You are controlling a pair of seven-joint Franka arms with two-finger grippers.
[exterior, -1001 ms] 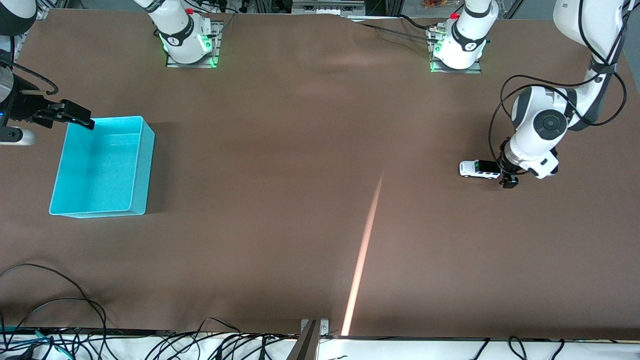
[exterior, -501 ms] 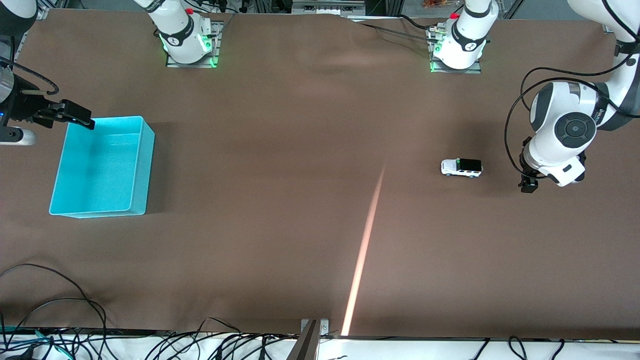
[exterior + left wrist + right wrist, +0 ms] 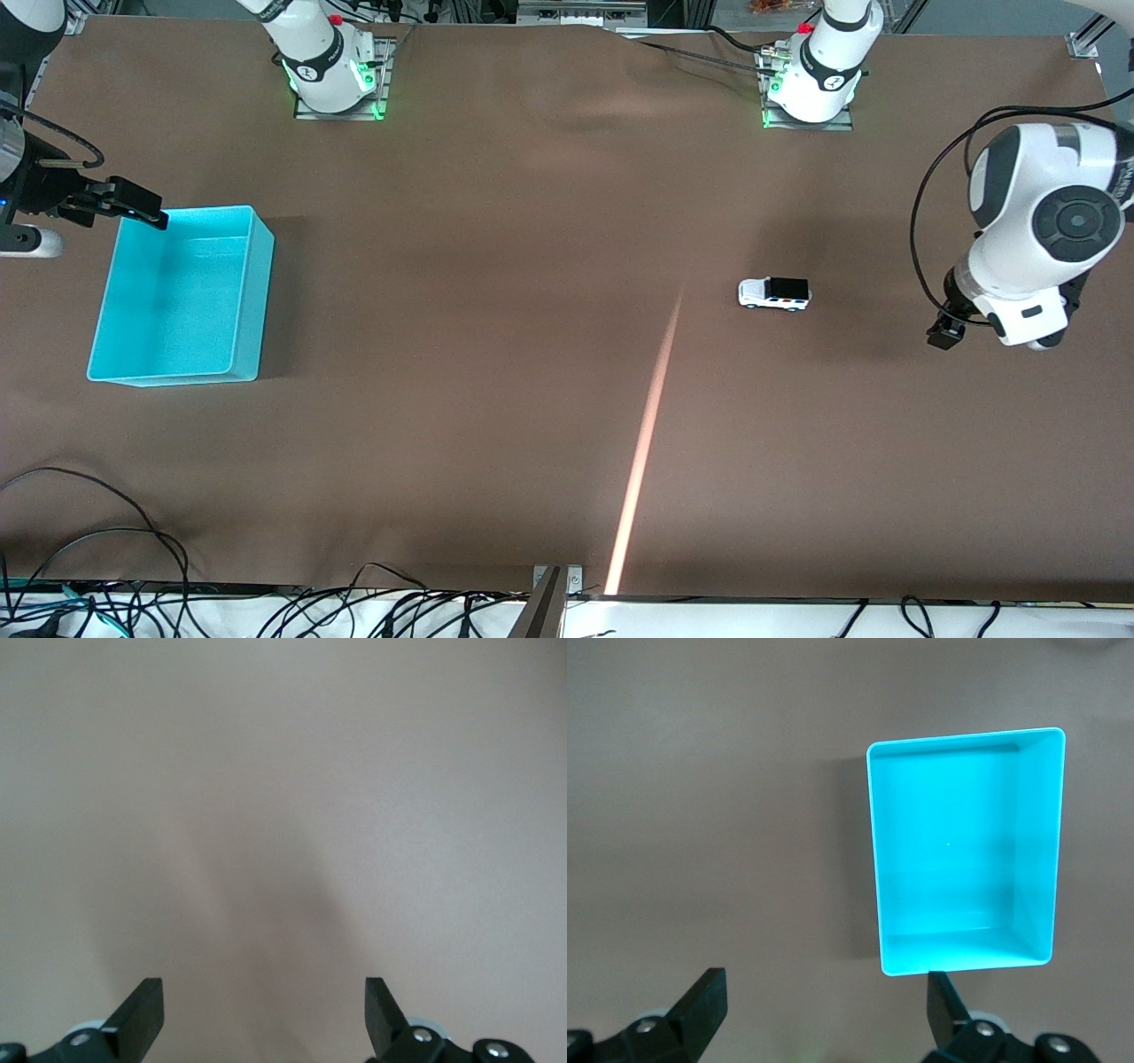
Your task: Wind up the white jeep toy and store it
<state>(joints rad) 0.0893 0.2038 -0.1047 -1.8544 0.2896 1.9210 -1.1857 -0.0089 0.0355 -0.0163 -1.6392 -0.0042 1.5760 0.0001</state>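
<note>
Front view, toy car: the white jeep toy stands on its wheels on the brown table, alone, touched by nothing. From the middle of the table it is at about 3 o'clock, toward the left arm's end. Its black roof is on the half that points to the left arm's end.
Front view, left gripper: the left gripper hangs over bare table at about 4 o'clock from the jeep, well apart from it. It holds nothing.
Front view, bin: the turquoise bin sits at about 9 o'clock from the table's middle, at the right arm's end, well apart from the jeep. Its inside shows only its own floor.
Front view, right gripper: the right gripper hangs over the bin's corner at about 11 o'clock of the bin. This arm waits.
Left wrist view: the fingers stand wide apart, only brown table between them.
Right wrist view: the fingers stand wide apart, nothing between them; the bin lies below.
</note>
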